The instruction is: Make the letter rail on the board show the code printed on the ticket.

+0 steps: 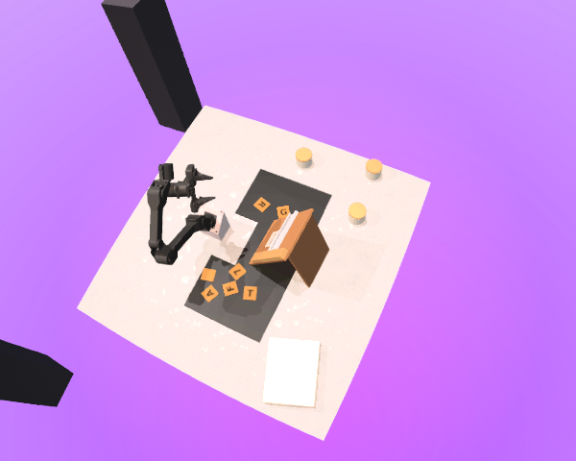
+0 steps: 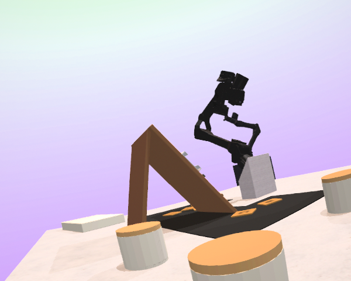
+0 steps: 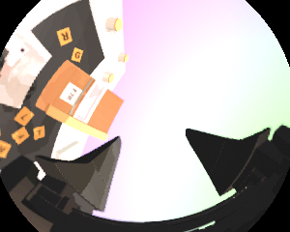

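The wooden board point(image 1: 308, 248) point(image 2: 169, 169) point(image 3: 102, 110) stands tilted in the middle of the counter, with a white letter rail point(image 1: 284, 229) on its face and a white ticket point(image 3: 71, 93) that is too small to read. Orange letter tiles lie flat on the dark mat point(image 1: 291, 190) point(image 2: 290, 202): R point(image 1: 261, 204) point(image 3: 67, 35) and G point(image 1: 282, 211) point(image 3: 77, 56) behind the board, and L point(image 1: 237, 271), A point(image 1: 209, 293), F point(image 1: 230, 288), T point(image 1: 250, 293) and one more tile point(image 1: 207, 274) in front. My gripper point(image 1: 206, 188) point(image 3: 153, 135) is open and empty, raised high left of the board.
Three grey jars with orange lids point(image 1: 303, 157) point(image 1: 373, 168) point(image 1: 357, 212) stand behind and right of the board. A flat white slab point(image 1: 292, 371) point(image 2: 92, 222) lies near the front edge. A grey block point(image 1: 222, 224) point(image 2: 257, 175) sits at the arm's base. Dark pillars point(image 1: 149, 60) point(image 1: 15, 369) stand off the counter.
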